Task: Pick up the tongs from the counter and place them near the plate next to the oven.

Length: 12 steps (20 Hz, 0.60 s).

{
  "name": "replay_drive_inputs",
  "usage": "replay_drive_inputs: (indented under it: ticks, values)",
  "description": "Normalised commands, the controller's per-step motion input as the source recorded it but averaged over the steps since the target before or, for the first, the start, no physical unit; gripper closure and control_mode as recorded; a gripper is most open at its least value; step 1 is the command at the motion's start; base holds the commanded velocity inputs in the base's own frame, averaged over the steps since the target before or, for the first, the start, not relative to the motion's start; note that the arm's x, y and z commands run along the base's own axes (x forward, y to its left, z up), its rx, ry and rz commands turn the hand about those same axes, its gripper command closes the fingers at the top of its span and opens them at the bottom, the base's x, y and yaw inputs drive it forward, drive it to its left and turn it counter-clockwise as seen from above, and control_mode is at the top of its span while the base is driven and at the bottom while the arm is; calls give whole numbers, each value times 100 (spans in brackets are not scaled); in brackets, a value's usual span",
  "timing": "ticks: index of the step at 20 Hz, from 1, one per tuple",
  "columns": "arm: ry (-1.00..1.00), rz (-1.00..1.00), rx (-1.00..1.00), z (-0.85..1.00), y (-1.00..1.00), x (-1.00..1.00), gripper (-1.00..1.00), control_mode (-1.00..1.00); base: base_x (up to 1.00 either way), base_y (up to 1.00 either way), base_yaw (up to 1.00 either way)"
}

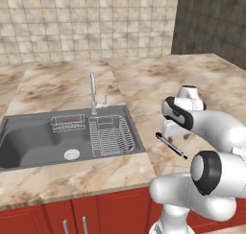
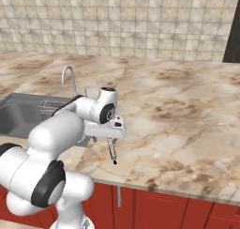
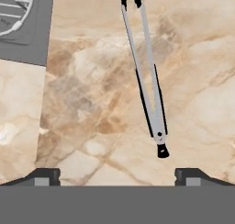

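The tongs [image 3: 147, 81] lie flat on the counter [image 3: 87, 94], running from top centre of the hand view down to right of centre. In the left base view they sit at centre right, just right of the sink [image 1: 29, 142]. My gripper [image 3: 117, 176] hovers above them, fingers spread wide and holding nothing. I judge this the approach step: next I need to centre over the shaft, descend, then close across it.
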Motion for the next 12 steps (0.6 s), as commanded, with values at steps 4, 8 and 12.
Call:
replay_drive_inputs:
  ticks: [4,8,12]
  values:
    - [1,0,0,-42,-3,24,-100,-100,0,0,0]
    - [2,0,0,-36,-9,27,-100,-100,0,0,0]
    - [6,0,0,-33,-10,28,-100,-100,0,0,0]
